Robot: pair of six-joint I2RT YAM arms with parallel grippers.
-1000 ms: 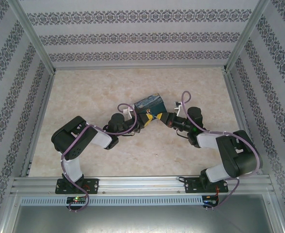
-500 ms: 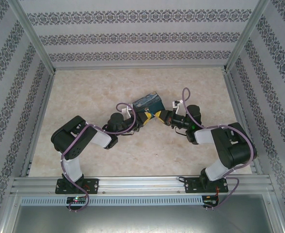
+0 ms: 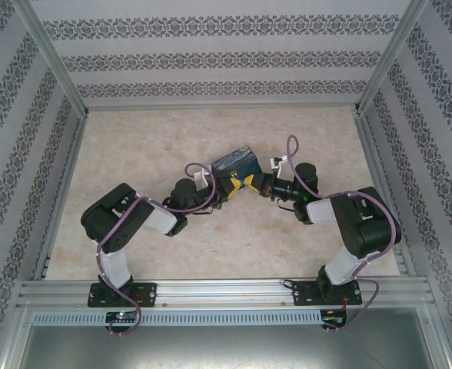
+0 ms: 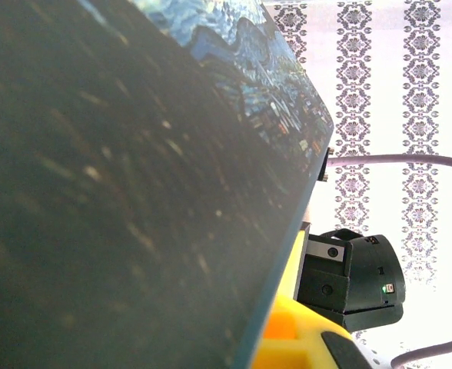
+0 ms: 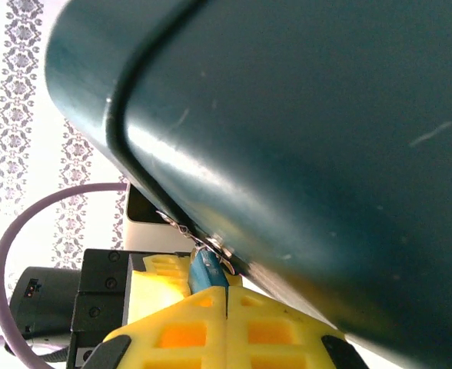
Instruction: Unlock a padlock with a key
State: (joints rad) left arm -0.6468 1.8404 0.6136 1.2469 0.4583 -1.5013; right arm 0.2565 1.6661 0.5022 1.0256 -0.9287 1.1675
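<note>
The padlock (image 5: pixel 204 269) is seen from the right wrist as a small light-blue body with a thin metal shackle. It is lodged against the lower edge of the night-sky box (image 3: pixel 234 162), just above the tips of the right end effector (image 5: pixel 226 298). The two yellow, waffle-ribbed plastic fingers of that end effector are pressed together with no gap along their seam. Whether anything is pinched between them cannot be told.

The box is presented at this wrist as a smooth, dark teal shell with a rounded corner and faint scratches. From the left wrist a swirling blue print is seen on its upper face.

In the top view the box is met from the left by the left end effector (image 3: pixel 227 187), and its yellow fingers lie against the near side of the box. The opening of the left end effector is very small.

A purple cable (image 5: pixel 28 224) is looped behind the black wrist housing.

The box is carried near the centre of the table (image 3: pixel 149 142), which has a beige, marbled finish. The table is enclosed by walls (image 3: pixel 211 58) papered in white with grey ornamental bands. It is bordered by an aluminium frame (image 3: pixel 226 290) at the near edge.
</note>
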